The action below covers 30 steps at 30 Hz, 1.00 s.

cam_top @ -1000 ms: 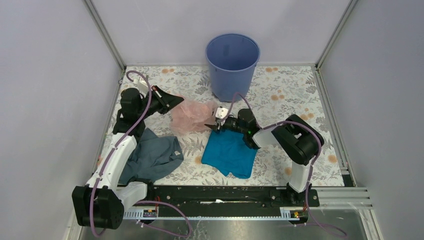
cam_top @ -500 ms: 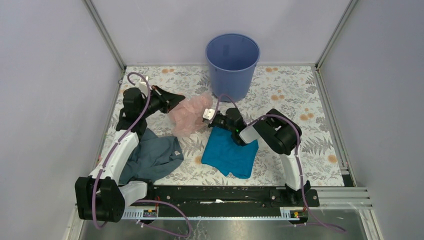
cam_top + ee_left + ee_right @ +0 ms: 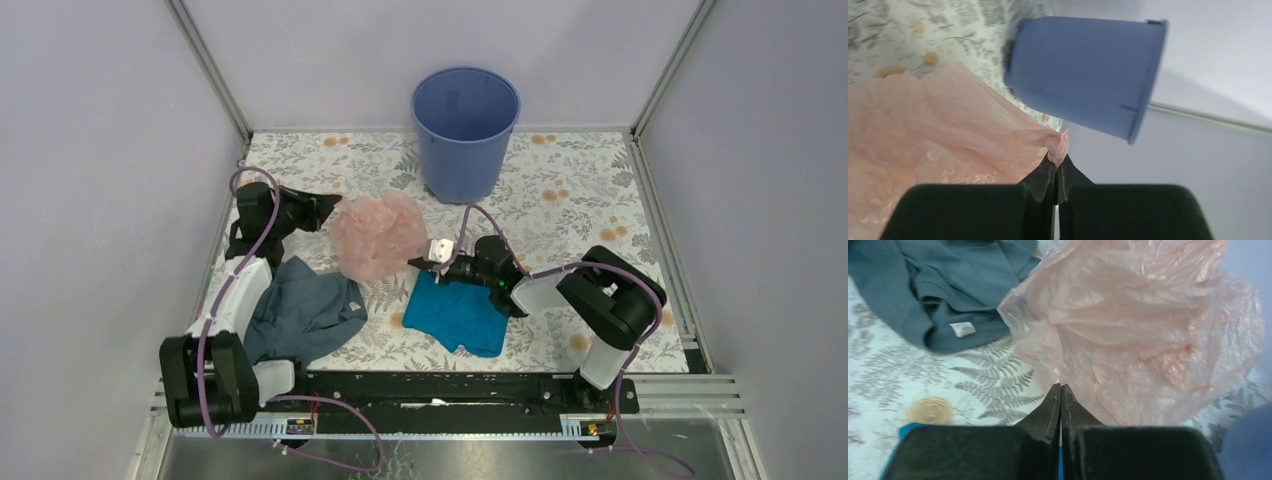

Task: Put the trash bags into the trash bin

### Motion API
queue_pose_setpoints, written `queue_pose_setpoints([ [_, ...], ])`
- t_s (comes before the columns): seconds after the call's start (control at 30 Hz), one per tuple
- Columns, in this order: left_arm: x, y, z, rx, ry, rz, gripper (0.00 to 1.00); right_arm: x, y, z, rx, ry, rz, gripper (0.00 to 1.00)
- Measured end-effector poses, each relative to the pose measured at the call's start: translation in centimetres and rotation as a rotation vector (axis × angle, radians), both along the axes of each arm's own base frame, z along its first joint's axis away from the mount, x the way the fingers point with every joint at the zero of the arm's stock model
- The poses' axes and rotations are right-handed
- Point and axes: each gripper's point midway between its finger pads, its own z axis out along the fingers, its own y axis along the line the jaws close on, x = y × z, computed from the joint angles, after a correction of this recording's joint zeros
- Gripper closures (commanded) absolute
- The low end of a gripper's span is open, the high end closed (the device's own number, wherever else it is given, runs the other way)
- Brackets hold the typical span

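The trash bag, a pink translucent film, is held up bunched above the floral table cover; it hangs between the two grippers, on the near-left side of the trash bin, apart from it and not inside it; the bin stands upright at the far edge of the table, mouth up; left gripper: jaws closed, with a twisted corner of the bag clamped at the tips, at the bag's left edge in the top view; right gripper: jaws closed, with the bag's lower edge drawn to a point that meets the tips, so the film appears pinched there; a teal cloth lies flat beneath the right wrist, just on the near side of the bag; a grey-blue cloth lies crumpled beside the left arm, its edge close to the bag
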Motion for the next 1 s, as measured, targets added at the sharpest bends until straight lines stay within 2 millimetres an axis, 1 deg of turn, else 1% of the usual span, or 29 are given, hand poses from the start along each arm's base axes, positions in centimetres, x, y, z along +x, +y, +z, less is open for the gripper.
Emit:
queue_pose_setpoints([
  [0.1,0.7,0.5,-3.5,-0.015,0.136,0.044,1.00,-1.7,0.7,0.3,0.010,0.043,0.051,1.00],
  [0.17,0.8,1.1,-5.7,-0.010,0.221,0.083,1.00,-2.1,0.8,-0.4,-0.010,0.074,0.064,1.00],
  [0.2,0.7,1.4,-6.5,-0.005,0.255,0.104,1.00,-2.2,0.8,-0.8,-0.026,0.091,0.067,1.00],
  [0.27,0.8,1.9,-7.5,0.006,0.295,0.135,1.00,-2.1,1.1,-1.2,-0.052,0.112,0.081,1.00],
  [0.33,1.1,2.3,-7.9,0.016,0.317,0.155,1.00,-1.6,1.8,-1.4,-0.079,0.113,0.096,0.90],
  [0.47,1.6,2.5,-8.8,0.024,0.343,0.166,1.00,0.1,3.7,-1.1,-0.141,0.102,0.125,0.64],
  [0.5,1.6,2.5,-9.0,0.024,0.349,0.166,1.00,0.5,4.0,-1.1,-0.153,0.089,0.128,0.59],
  [0.57,1.6,2.5,-9.2,0.026,0.354,0.164,1.00,1.0,4.3,-1.4,-0.180,0.068,0.136,0.54],
  [0.6,1.6,2.5,-9.3,0.028,0.353,0.163,1.00,1.1,4.3,-1.7,-0.195,0.061,0.141,0.53],
  [0.67,1.7,2.4,-9.2,0.030,0.340,0.155,1.00,1.3,4.4,-2.9,-0.240,0.054,0.154,0.51],
  [0.73,1.6,2.3,-9.3,0.032,0.337,0.147,1.00,1.6,4.4,-4.2,-0.287,0.052,0.167,0.45],
  [0.8,1.4,2.3,-9.5,0.036,0.339,0.139,1.00,1.9,4.4,-5.0,-0.320,0.043,0.173,0.38],
  [0.87,1.4,2.2,-9.5,0.041,0.336,0.133,1.00,2.2,4.4,-5.4,-0.342,0.031,0.172,0.36],
  [0.93,1.4,2.2,-9.5,0.046,0.332,0.130,1.00,2.6,4.4,-5.5,-0.356,0.012,0.167,0.38],
  [0.97,1.4,2.2,-9.5,0.049,0.331,0.129,1.00,2.7,4.4,-5.5,-0.360,0.003,0.166,0.45],
  [1.0,1.4,2.2,-9.5,0.050,0.330,0.128,1.00,2.9,4.4,-5.4,-0.362,-0.006,0.163,0.54],
])
